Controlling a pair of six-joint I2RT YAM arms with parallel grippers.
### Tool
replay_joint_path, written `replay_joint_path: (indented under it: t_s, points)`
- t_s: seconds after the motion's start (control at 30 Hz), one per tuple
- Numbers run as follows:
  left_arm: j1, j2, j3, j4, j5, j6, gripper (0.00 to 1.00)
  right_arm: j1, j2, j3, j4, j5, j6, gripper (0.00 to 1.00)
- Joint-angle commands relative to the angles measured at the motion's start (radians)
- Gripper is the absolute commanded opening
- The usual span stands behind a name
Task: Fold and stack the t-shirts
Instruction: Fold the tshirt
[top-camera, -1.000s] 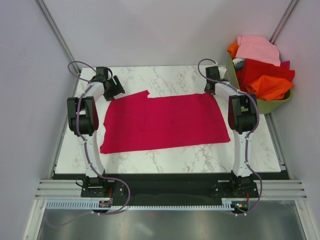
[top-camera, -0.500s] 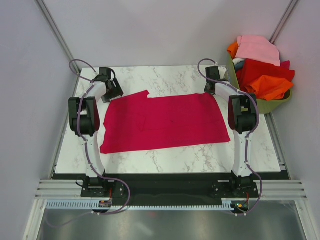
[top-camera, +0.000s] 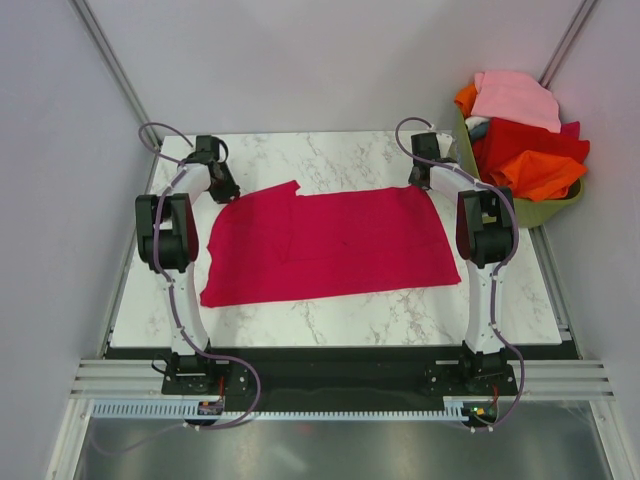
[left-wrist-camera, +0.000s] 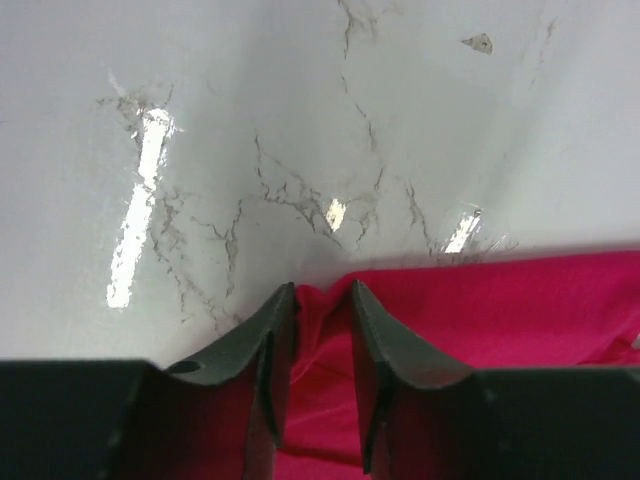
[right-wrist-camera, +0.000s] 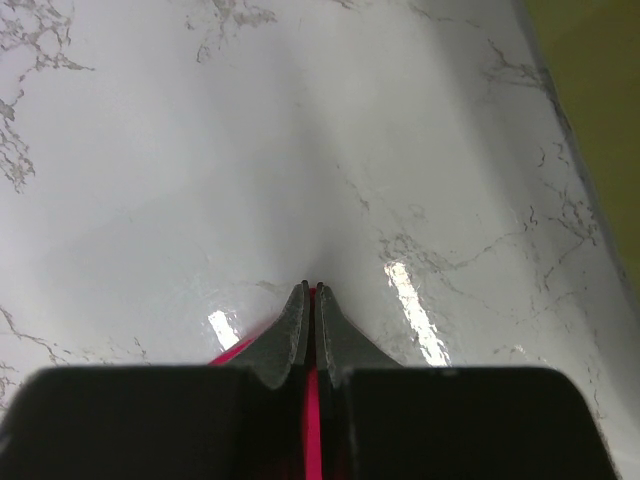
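Crimson t-shirt (top-camera: 330, 245) spread flat on marble table (top-camera: 340, 155). Far right corner pinched in right gripper (right-wrist-camera: 311, 290), jaws closed tight on cloth. Far left corner bunched between narrowly parted jaws of left gripper (left-wrist-camera: 320, 292); firm hold not discernible.

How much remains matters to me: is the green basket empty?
No, the basket holds pink, red and orange t-shirts heaped above its rim.

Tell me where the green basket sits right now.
In the top view, the olive-green basket sits at the table's far right corner, just beyond the right arm, heaped with t-shirts.
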Motion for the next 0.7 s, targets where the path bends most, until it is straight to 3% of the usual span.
replay_joint_path:
  t_s: [0.0, 0.17, 0.33, 0.57, 0.67]
  points:
    - [0.000, 0.023, 0.047, 0.023, 0.034, 0.012, 0.32, 0.003, -0.004, -0.006, -0.001, -0.025, 0.012, 0.04]
    - [0.000, 0.033, 0.058, 0.046, -0.014, 0.004, 0.23, 0.001, -0.002, -0.006, -0.001, -0.024, 0.015, 0.04]
    - [0.000, 0.011, 0.036, 0.064, -0.075, -0.004, 0.02, 0.000, -0.005, -0.006, -0.001, -0.027, 0.015, 0.04]
    - [-0.001, -0.157, -0.160, 0.271, -0.114, -0.007, 0.02, 0.001, -0.002, -0.004, 0.001, -0.025, 0.015, 0.04]
    - [-0.001, -0.230, -0.247, 0.362, -0.111, -0.010, 0.09, 0.000, -0.002, -0.004, 0.001, -0.025, 0.015, 0.04]
